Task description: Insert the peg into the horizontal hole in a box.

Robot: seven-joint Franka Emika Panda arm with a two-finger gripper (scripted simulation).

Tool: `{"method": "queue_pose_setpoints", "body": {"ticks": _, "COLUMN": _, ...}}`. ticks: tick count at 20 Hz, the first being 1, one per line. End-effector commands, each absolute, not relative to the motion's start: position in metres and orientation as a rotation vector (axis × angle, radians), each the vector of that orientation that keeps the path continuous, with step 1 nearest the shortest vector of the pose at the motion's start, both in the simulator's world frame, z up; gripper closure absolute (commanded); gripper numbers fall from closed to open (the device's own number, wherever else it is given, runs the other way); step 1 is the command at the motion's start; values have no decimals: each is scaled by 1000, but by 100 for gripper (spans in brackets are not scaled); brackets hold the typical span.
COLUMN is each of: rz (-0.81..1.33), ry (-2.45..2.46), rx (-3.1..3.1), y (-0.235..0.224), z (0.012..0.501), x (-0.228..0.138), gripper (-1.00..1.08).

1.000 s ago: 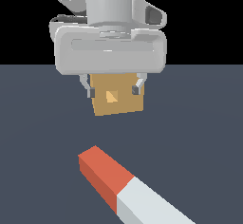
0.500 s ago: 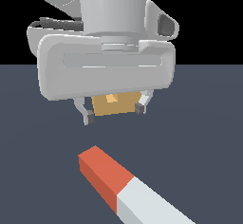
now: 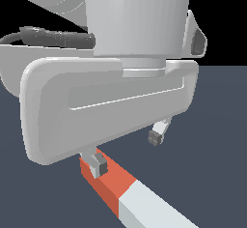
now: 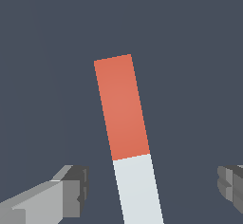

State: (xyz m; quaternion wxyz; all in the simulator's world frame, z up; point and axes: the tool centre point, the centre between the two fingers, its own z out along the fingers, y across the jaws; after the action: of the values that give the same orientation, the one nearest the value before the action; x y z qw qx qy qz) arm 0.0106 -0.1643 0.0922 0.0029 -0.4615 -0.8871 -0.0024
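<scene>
Peg [image 3: 126,195] first: it lies flat on the dark grey-blue floor [image 3: 217,125], low in the exterior view, running from its red-orange end near the lower middle off toward the exterior view's right, where the white half leaves the picture. The two colours meet in a clean line across the bar.

Going from the exterior view's left to its right, a black cable [image 3: 53,37] loops in from the left edge and plugs into the arm's wide grey hand housing [image 3: 106,111], which fills most of the picture. Below the housing hangs the gripper [image 3: 128,150]. Its nearer finger [image 3: 99,163] sits in front of the red end of the peg; whether it touches the bar I cannot tell from here. Further right the other finger [image 3: 157,135] hangs over bare floor, well apart from the first.

The wrist view settles the matter better. There the peg [image 4: 128,137] lies between the two fingers with floor [image 4: 47,52] showing on both sides of it, so the jaws stand wide open and grip nothing. One finger [image 4: 71,190] shows nearly whole, the other [image 4: 231,185] only at the picture's edge. They straddle the white half, just past the colour line.

No box or hole shows in either view; the big housing blocks the ground behind it.
</scene>
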Motion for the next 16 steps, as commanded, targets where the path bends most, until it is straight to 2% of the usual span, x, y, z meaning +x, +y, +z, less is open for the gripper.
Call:
{"method": "queue_pose_setpoints", "body": {"ticks": 1, "rz": -6, "ry": -2817, "rx": -1380, "y": -177, "z": 86, "x": 17, "gripper": -92}}
{"method": "queue_pose_setpoints", "body": {"ticks": 16, "rz": 0, "ry": -2911, "rx": -1181, "y": -211, "z": 69, "x": 42, "gripper": -92}}
